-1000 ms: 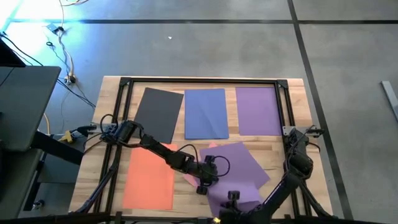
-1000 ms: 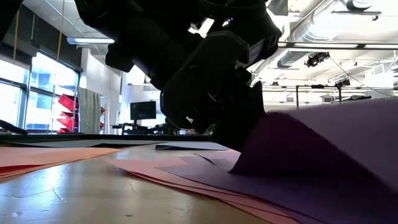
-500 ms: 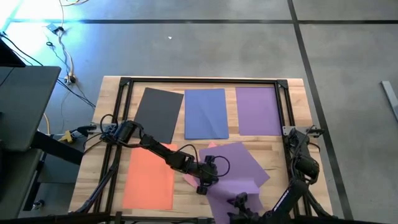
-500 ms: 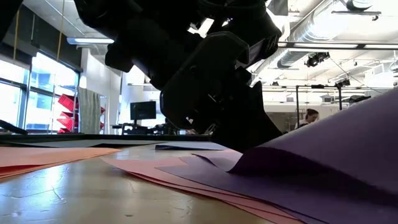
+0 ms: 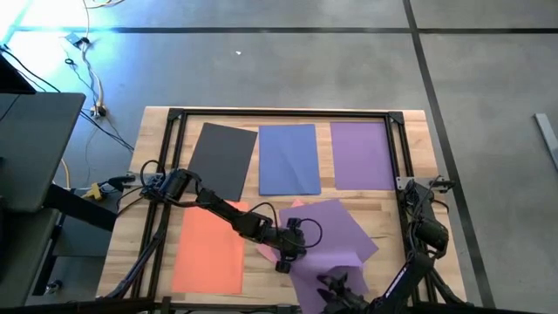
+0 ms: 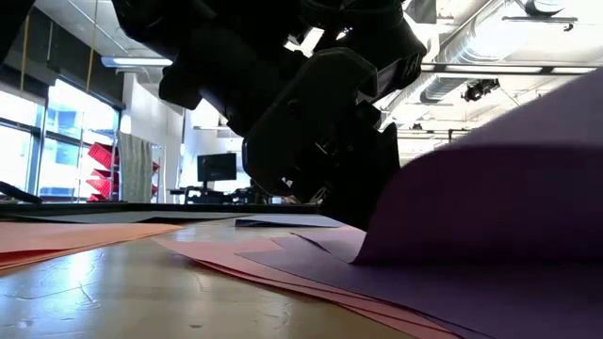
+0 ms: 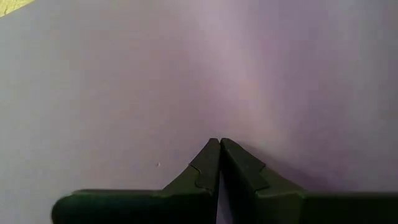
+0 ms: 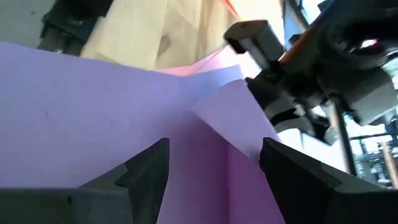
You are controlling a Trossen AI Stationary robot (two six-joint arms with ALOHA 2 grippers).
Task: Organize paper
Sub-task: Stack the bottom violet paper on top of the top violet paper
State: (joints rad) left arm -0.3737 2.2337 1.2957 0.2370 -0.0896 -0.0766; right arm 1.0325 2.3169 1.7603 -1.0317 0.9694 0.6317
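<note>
Paper: purple sheet [image 5: 336, 231] near front edge lifts again; our right gripper [image 8: 214, 163] spread, released; left gripper [image 7: 219, 144] pressed together, pins it.

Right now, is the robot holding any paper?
No. The left gripper, shut, presses on the loose purple sheet; the right gripper is open around its raised edge.

The right gripper [image 8: 214, 165] has its two dark fingers [image 8: 146, 171] spread wide over a purple sheet [image 8: 81, 99] that creases upward between them. A pink edge [image 8: 199, 64] peeks from beneath it. The left gripper [image 8: 283, 102] presses on the sheet farther off, with the wooden table [image 8: 155, 31] beyond.
</note>
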